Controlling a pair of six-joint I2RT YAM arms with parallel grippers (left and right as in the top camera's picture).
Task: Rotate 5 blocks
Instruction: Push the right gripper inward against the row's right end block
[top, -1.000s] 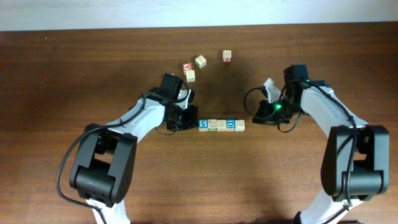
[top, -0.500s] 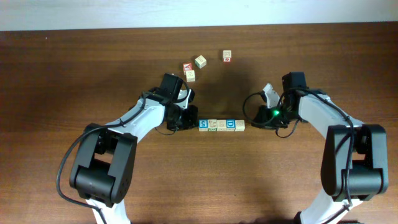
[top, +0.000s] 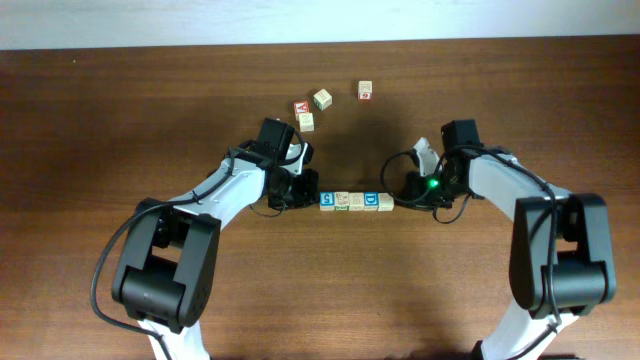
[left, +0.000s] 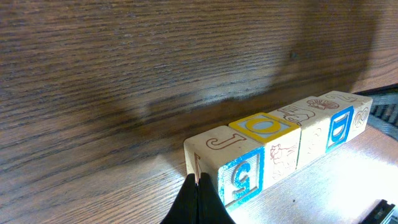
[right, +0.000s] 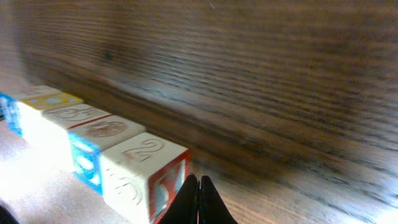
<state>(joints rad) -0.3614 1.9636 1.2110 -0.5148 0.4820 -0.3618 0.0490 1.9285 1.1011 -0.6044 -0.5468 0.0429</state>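
The worktop (top: 150, 110) is dark brown wood with a strong grain. Near its middle the five blocks (top: 356, 202) lie in one straight row running left to right, each touching its neighbour.

My left claw (left: 198, 191) is clenched, its two tips pressed together with nothing between them. It sits low at the left end of the row, right against the bottom corner of the end block (left: 227, 165). That block has a J on top and a blue printed side. Next along is a block with a yellow top (left: 264, 127), then a plainer one with outline drawings (left: 305, 115), then one with a blue D on its side (left: 341, 124). The last one (left: 360, 107) is at the far end of this view.

My right claw (right: 198, 190) is clenched too and empty. It is down at the right end of the row, just beside the block with a 2 on top (right: 143, 168), which has a red-printed side facing the tips. Whether the tips touch it I cannot tell. A green light (top: 432, 183) glows on my right wrist.

Farther back on the worktop, well apart from the row, are four loose blocks (top: 322, 98). Two are close together at the left, one is just right of them, and one is off alone to the right
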